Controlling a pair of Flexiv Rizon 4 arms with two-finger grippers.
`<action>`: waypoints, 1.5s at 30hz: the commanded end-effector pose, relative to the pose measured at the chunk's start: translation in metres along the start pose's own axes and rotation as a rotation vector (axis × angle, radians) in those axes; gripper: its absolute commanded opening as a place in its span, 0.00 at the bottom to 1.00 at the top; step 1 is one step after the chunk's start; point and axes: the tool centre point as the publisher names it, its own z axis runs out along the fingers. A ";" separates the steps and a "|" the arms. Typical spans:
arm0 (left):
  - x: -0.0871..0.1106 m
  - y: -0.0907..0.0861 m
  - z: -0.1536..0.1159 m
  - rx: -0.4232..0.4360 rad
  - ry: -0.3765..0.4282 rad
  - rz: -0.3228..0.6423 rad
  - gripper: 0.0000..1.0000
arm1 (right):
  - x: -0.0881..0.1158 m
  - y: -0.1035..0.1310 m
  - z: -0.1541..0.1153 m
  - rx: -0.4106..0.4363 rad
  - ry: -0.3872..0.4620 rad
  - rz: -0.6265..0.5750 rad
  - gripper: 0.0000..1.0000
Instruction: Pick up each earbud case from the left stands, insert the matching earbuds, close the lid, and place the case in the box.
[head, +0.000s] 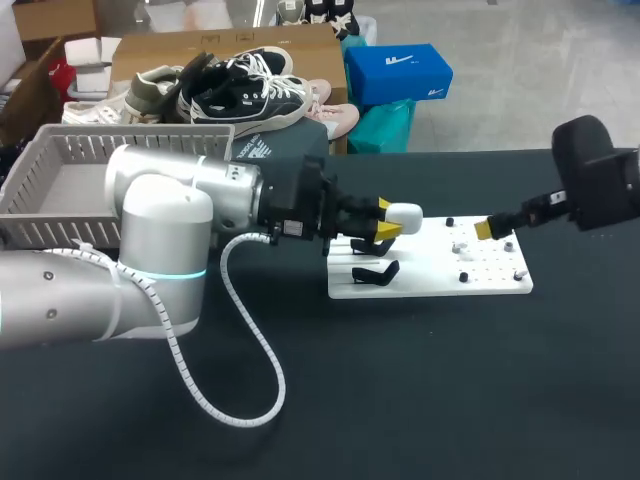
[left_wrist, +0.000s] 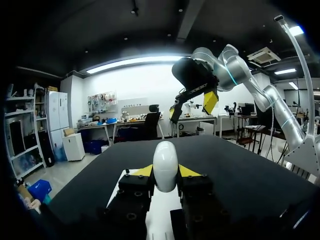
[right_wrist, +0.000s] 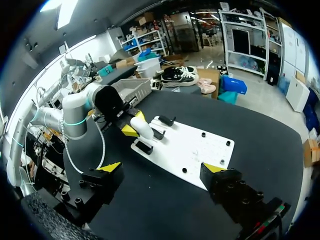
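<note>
Left pincer (head: 388, 222) clenched on white earbud case (head: 405, 213), held just above the left end of the white board (head: 480, 282), over black stands (head: 375, 272). Right pincer (right_wrist: 161, 168) spread open above the board's right end. Grey basket (head: 130, 132) far left on the dark surface (head: 420, 400).

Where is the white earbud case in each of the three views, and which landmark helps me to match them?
Head view: case in the left gripper, over the board's left end.
Left wrist view: case held in that gripper, lower middle.
Right wrist view: case ahead, near the black stands.
Shared landmark: the white board.
</note>
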 end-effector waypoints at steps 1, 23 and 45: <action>0.000 -0.005 0.002 -0.014 -0.007 0.001 0.00 | -0.003 0.010 0.012 0.157 0.012 -0.004 1.00; 0.003 -0.009 0.006 -0.022 -0.010 -0.006 0.00 | -0.012 0.019 0.055 0.124 0.083 -0.005 1.00; 0.003 -0.009 0.006 -0.022 -0.010 -0.006 0.00 | -0.018 0.018 0.081 0.112 0.132 -0.006 1.00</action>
